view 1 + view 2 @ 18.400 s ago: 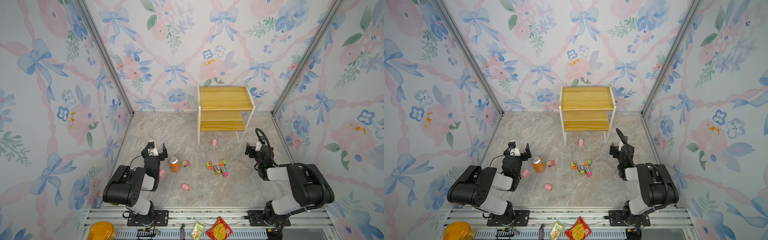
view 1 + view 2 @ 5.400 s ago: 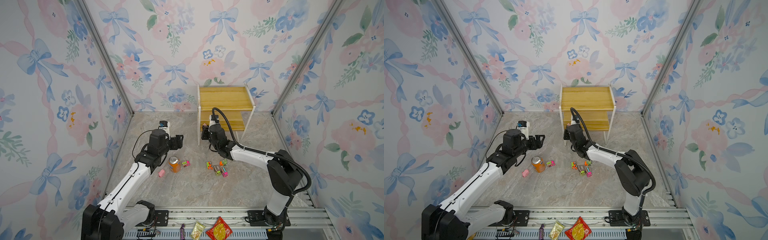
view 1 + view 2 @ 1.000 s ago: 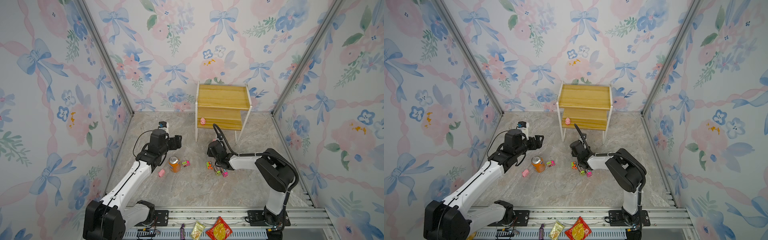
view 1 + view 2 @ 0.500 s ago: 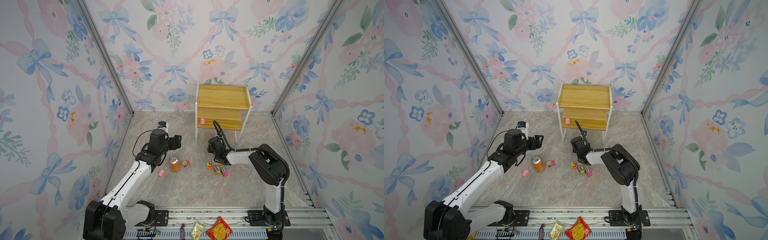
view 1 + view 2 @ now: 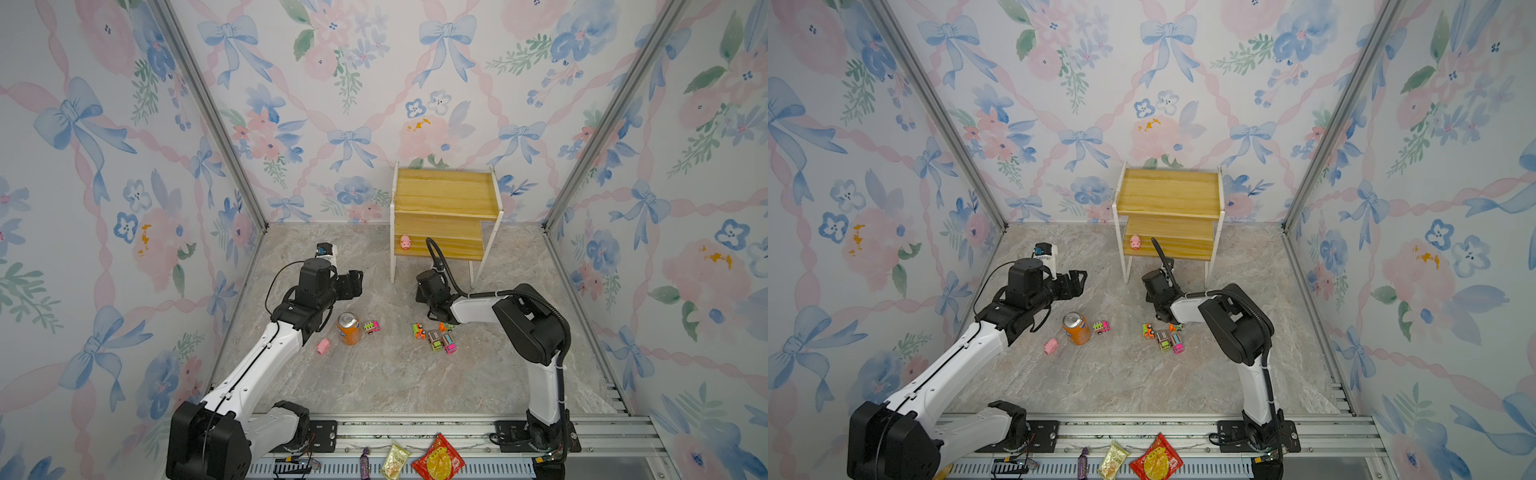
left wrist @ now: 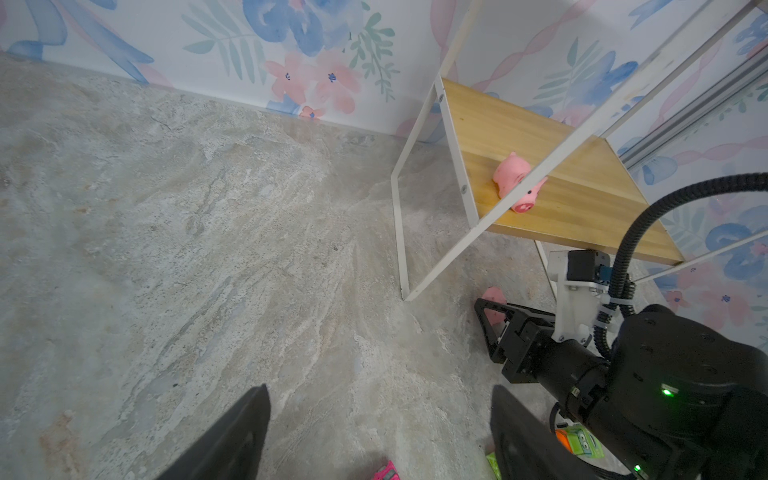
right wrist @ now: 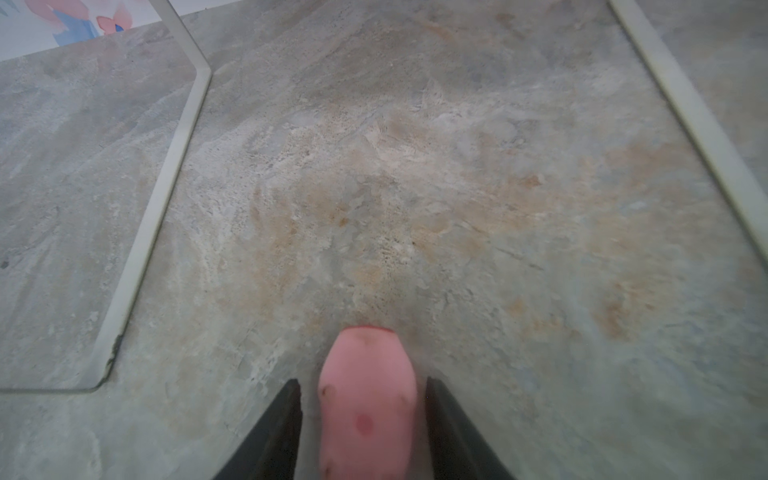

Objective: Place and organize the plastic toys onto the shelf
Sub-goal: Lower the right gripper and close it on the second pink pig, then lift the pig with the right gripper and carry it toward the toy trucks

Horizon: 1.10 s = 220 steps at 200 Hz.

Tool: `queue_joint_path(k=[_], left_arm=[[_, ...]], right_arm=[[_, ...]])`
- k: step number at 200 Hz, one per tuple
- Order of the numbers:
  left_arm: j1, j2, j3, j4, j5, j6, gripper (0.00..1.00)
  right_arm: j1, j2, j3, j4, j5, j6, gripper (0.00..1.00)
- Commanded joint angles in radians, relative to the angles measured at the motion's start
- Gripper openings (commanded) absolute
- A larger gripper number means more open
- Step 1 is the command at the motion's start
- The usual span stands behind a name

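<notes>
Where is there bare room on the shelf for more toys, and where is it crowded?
On the shelf, the top board is wholly bare; the lower board is free from the pink pig at its left end across to the right. Crowded: the floor patch where four toy trucks sit bunched together.

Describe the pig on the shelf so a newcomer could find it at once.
Find the yellow two-tier shelf against the back wall. On its lower board, at the left end, sits a tiny pink pig. It is the only toy on the shelf.
</notes>
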Motion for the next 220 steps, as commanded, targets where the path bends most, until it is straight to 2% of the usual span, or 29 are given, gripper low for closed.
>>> queue_joint_path(k=[1,29,54,105,123,150,175,220], left_arm=[[0.007,-0.019,-0.014,0.008,0.016,0.0,0.84],[0.007,-0.024,-0.014,0.008,0.017,0.0,0.84],[0.006,-0.026,-0.015,0.008,0.015,0.001,0.84],[0.006,-0.025,-0.015,0.008,0.016,0.0,0.84],[0.007,-0.024,-0.015,0.008,0.017,-0.001,0.84],[0.006,-0.023,-0.015,0.008,0.018,-0.001,0.84],[0.005,-0.024,-0.015,0.008,0.019,-0.002,0.84],[0.001,-0.019,-0.012,0.008,0.033,-0.004,0.84]], right_arm=[[-0.018,0.018,0.048,-0.026,-0.008,-0.007,0.43],[-0.016,0.015,0.039,-0.014,-0.005,-0.006,0.34],[-0.008,-0.019,-0.03,0.074,-0.004,-0.021,0.26],[0.009,-0.187,-0.173,0.097,-0.057,-0.055,0.16],[0.009,-0.261,-0.214,0.048,-0.105,-0.06,0.12],[0.012,-0.371,-0.254,-0.057,-0.214,-0.061,0.12],[0.018,-0.501,-0.278,-0.235,-0.279,-0.077,0.13],[0.02,-0.819,-0.455,-0.46,-0.24,-0.023,0.16]])
